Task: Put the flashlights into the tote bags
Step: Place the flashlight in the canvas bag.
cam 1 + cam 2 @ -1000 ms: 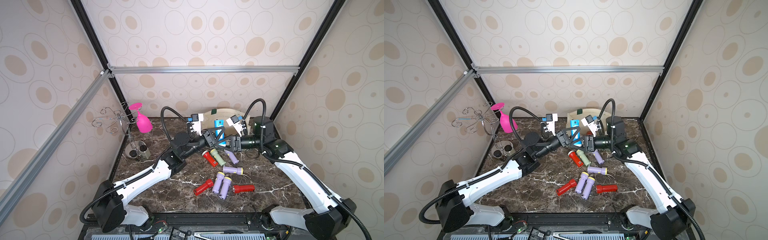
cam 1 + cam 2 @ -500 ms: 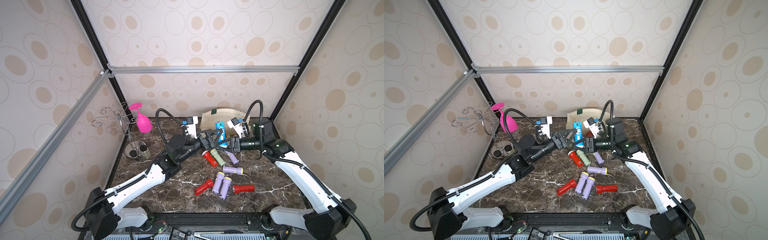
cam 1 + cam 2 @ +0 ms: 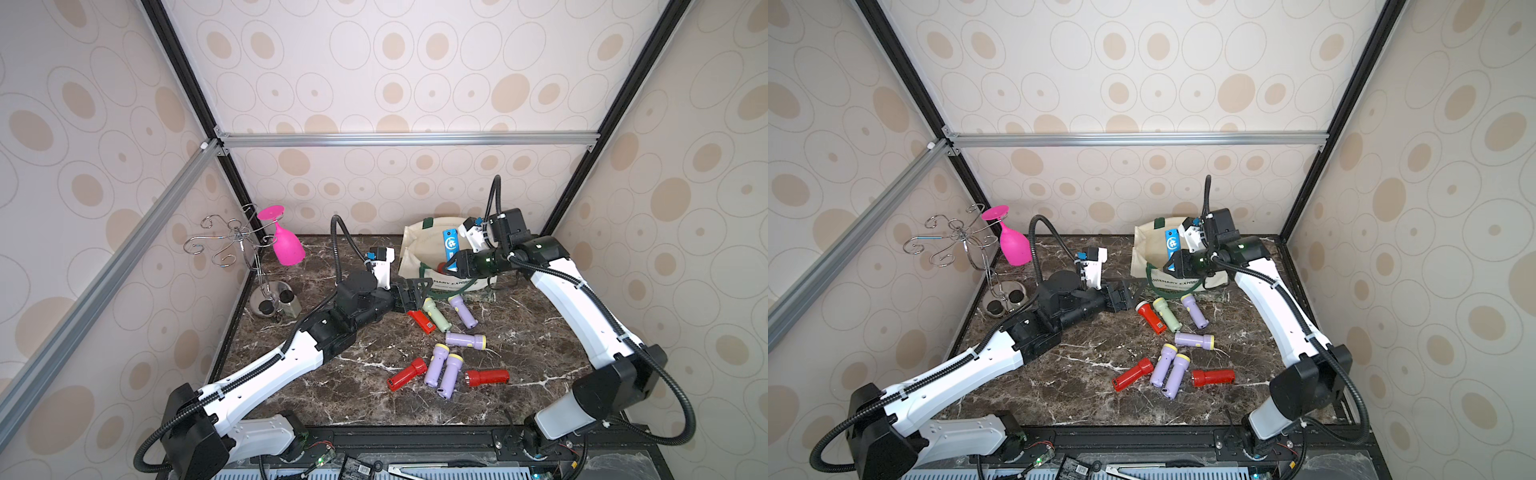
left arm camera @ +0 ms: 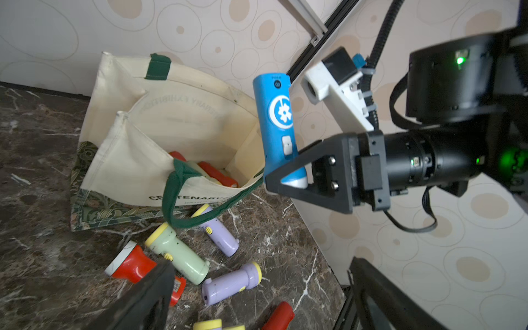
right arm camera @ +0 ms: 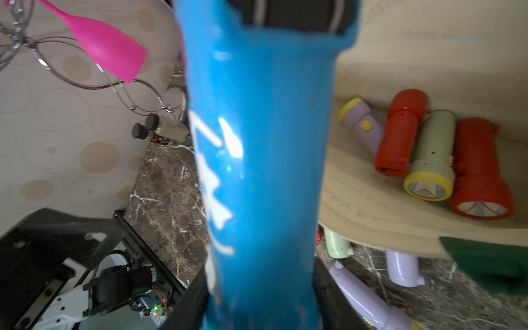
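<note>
Has just released the blue flashlight [image 4: 278, 123] from the left gripper [image 3: 417, 296], now spread wide and drawn back beside the tote bag [image 4: 171, 114], leaving it pinched upright by the right gripper [image 4: 285, 180] at the bag's open mouth, ready for dropping in beside four flashlights [image 5: 400, 137], with eight more [image 3: 464, 340] on the table [image 3: 332, 395].

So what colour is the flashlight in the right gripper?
The flashlight is blue with a white round emblem; the left wrist view shows it best.
</note>
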`<move>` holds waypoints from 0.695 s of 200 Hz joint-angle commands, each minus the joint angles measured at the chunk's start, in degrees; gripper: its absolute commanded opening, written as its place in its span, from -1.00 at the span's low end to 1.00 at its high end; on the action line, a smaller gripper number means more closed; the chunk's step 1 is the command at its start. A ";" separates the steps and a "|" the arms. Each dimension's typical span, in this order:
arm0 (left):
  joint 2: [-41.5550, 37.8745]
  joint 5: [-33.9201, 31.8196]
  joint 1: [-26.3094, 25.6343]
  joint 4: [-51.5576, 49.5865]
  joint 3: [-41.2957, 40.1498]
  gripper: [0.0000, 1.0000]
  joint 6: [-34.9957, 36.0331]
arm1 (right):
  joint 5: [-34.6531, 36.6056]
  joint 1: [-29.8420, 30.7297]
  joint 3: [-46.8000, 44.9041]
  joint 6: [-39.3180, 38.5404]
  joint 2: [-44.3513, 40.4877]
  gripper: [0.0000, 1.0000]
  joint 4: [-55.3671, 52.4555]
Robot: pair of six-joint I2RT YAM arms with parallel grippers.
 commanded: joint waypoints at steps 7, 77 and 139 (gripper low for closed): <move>-0.82 -1.32 0.36 -4.85 1.46 0.93 4.29 | 6.24 -0.06 5.60 -3.39 5.19 -1.00 -0.80; 0.50 -0.13 0.39 -7.17 0.26 0.93 8.08 | 8.72 -0.12 21.31 -3.88 23.42 -1.00 -1.74; -0.81 -1.09 0.33 -6.53 -3.27 0.93 8.28 | 8.51 -0.06 33.19 -3.64 35.63 -1.00 -7.88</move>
